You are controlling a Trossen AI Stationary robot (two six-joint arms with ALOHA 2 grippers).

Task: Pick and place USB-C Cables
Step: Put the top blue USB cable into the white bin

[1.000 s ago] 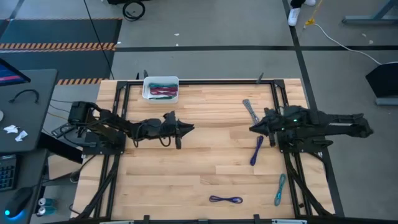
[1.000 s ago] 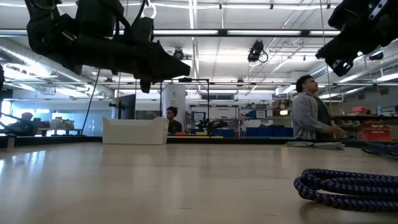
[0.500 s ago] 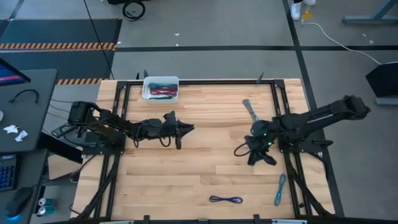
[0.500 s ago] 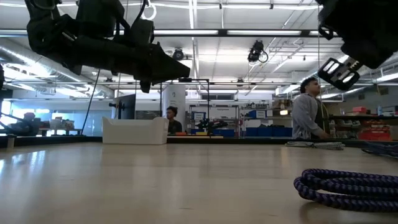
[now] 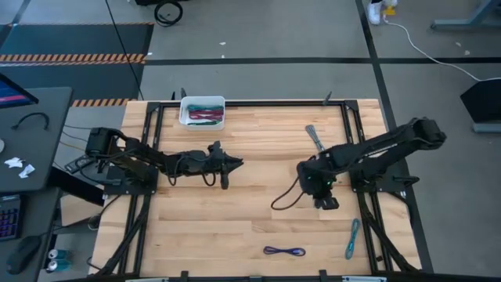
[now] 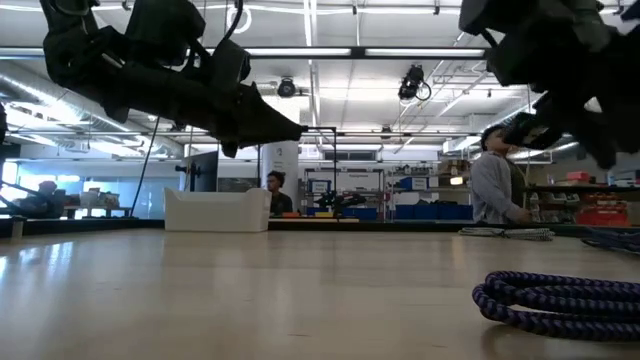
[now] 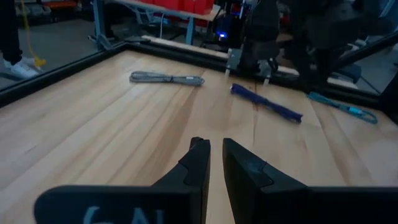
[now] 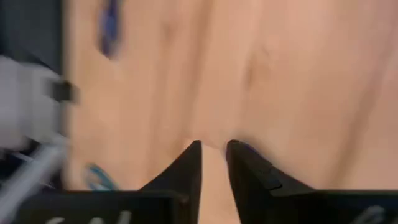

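Note:
My right gripper (image 5: 322, 197) points down over the table's right half, fingers close together (image 8: 212, 155), just above a purple cable (image 7: 267, 104) that lies flat on the wood. Its own wrist view shows a bit of purple (image 8: 249, 147) beside one finger, not between them. In the high view the gripper hides this cable. A grey cable (image 5: 315, 139), a teal cable (image 5: 353, 237) and a second purple cable (image 5: 283, 251) also lie on the table. My left gripper (image 5: 235, 163) hovers shut over the table's middle (image 7: 216, 155).
A white tray (image 5: 203, 111) at the far edge holds maroon and green cables. A thin black robot wire (image 5: 283, 200) loops out beside the right gripper. Black frame rails (image 5: 348, 125) run along both sides. A person (image 6: 495, 185) stands beyond the table.
My right arm has swung toward the table's near side, tipped from level to pointing down, and dropped over the purple cable, which now hides beneath it in the high view. My left gripper has tipped slightly downward.

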